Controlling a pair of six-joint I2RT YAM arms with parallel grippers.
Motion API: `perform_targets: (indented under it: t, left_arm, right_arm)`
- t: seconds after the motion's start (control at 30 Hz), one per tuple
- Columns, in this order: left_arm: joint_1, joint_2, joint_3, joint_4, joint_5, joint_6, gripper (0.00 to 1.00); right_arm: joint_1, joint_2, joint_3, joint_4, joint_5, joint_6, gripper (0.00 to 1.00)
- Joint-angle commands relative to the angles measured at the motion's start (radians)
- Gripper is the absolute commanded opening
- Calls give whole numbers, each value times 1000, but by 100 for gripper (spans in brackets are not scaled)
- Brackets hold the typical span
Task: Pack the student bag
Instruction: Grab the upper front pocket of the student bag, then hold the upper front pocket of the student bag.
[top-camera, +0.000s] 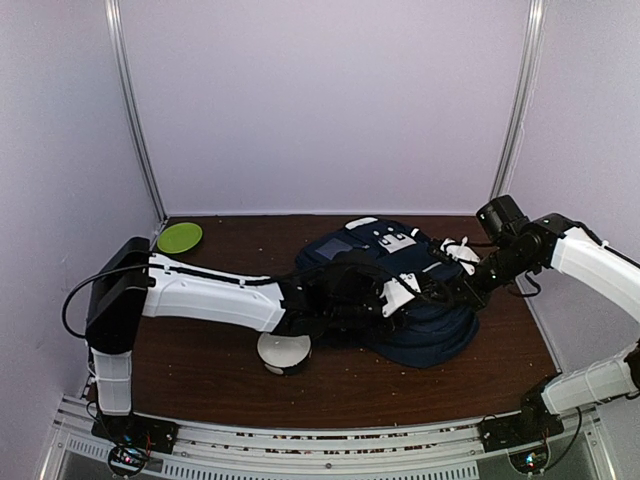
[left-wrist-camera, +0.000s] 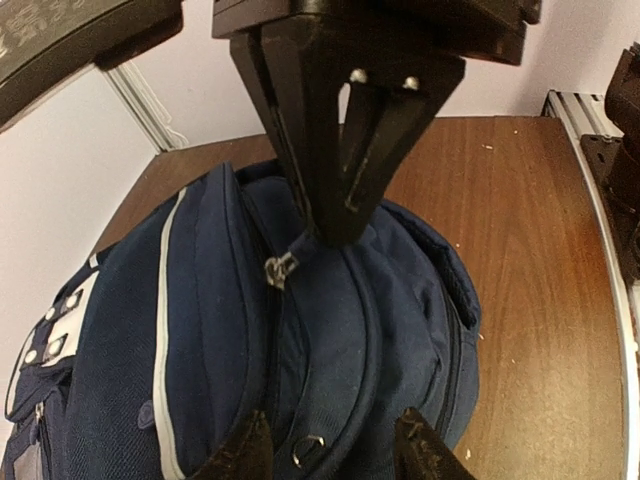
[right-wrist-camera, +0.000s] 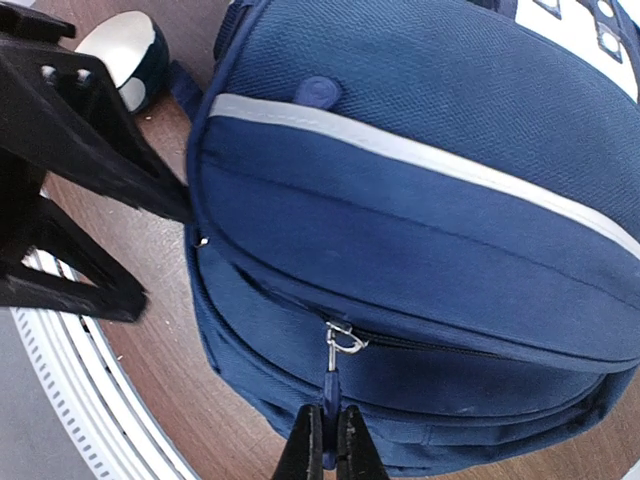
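The student bag (top-camera: 432, 335), navy with a white trim stripe, lies on the table right of centre and fills both wrist views (left-wrist-camera: 200, 330) (right-wrist-camera: 420, 200). My right gripper (right-wrist-camera: 331, 440) is shut on the blue fabric tab of a zipper pull (right-wrist-camera: 332, 375) on the bag's side seam. The same grip shows from the other side, with the right gripper (left-wrist-camera: 322, 235) above the metal slider (left-wrist-camera: 280, 270). My left gripper (left-wrist-camera: 335, 450) is open at the edge of the bag, and both fingertips (left-wrist-camera: 245, 452) are clear of the fabric. From above, the two grippers meet over the bag (top-camera: 395, 297).
A round white bowl with a dark rim (top-camera: 284, 352) (right-wrist-camera: 125, 50) sits beside the left forearm, near the bag's left edge. A green plate (top-camera: 179, 237) lies at the back left corner. Pale walls enclose the wooden table (top-camera: 200, 375), and a metal rail runs along its near edge.
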Motion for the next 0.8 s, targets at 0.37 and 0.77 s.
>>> perform_targets:
  t: [0.37,0.77]
  left_arm:
    - [-43,50,63,177,-208,164,43]
    - [-42,89,98,159,-296,151,44]
  right_arm:
    - [11,-32,-14,-45,-131,-33,0]
    - [10,-23,-10,-43,-128,-39,0]
